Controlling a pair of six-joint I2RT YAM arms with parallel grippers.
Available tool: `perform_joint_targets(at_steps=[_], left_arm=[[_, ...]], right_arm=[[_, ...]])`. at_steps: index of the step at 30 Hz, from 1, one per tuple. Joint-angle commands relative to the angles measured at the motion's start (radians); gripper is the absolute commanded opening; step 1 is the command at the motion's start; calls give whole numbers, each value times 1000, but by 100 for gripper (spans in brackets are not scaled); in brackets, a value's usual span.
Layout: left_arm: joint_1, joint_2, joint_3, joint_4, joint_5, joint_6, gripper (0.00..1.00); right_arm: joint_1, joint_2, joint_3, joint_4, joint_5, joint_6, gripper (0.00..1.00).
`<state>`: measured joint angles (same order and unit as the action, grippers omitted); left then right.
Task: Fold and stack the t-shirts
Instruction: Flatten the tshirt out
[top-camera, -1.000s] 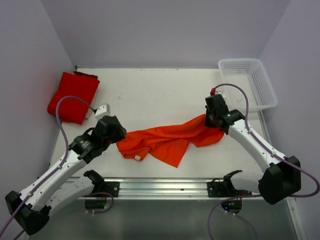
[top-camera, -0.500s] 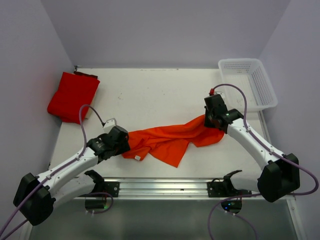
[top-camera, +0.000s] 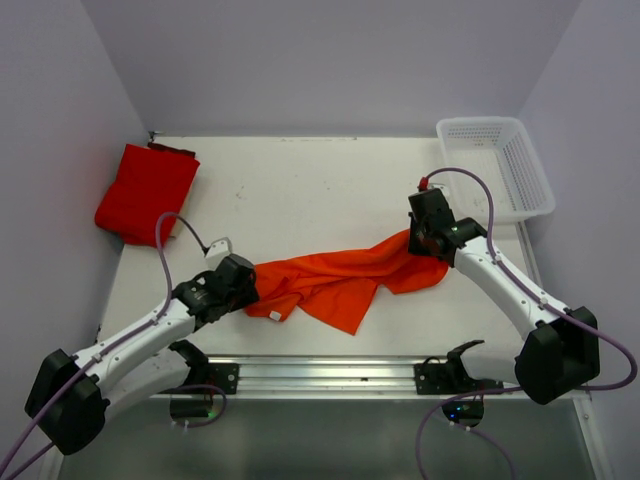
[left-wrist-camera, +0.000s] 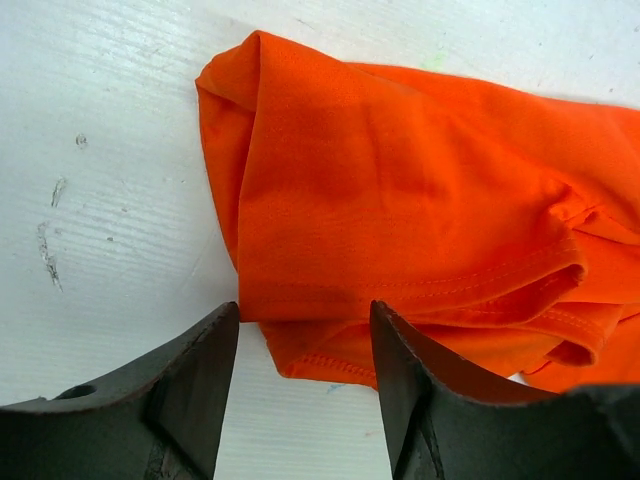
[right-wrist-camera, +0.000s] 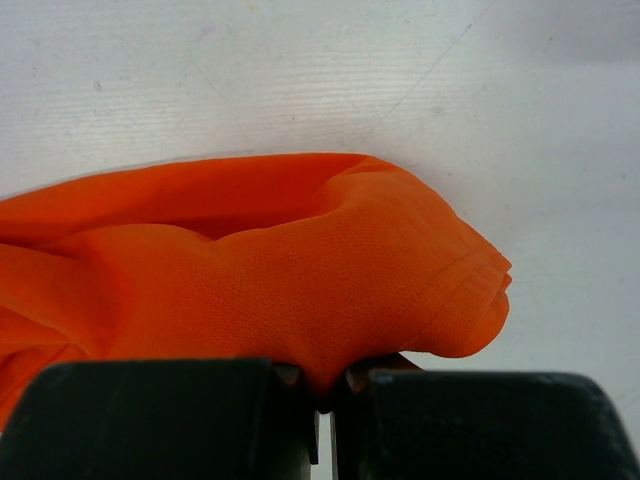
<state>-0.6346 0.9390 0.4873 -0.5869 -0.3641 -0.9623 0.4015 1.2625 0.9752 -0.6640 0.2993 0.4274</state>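
Lower left of the overhead frame, the left gripper (top-camera: 243, 287) sits low at the left end of the orange shirt (top-camera: 335, 278). Its jaws are apart with the hem right at the gap, nothing pinched. The shirt lies crumpled across the middle of the table (top-camera: 320, 190). At its right end the right gripper (top-camera: 422, 240) is clamped tight on a fold of it. Further back, the red shirt (top-camera: 145, 193) sits folded up at the upper left, and the white basket (top-camera: 530, 185) is at the upper right.
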Motion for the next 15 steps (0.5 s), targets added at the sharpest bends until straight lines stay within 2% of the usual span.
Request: perform_joint_targets(at_steps=[1,8,15], left_arm=[[9,-32,-27,67,-32,-21,57],[9,6,-16,33,-16,-29,57],[10,-43,-9,-2,-30,-39,58]], right_arm=[[-1,-8,5,21,0,-12,0],[-1,-11,2,18,0,-12,0],[-3,-12,0,21,0,-12,0]])
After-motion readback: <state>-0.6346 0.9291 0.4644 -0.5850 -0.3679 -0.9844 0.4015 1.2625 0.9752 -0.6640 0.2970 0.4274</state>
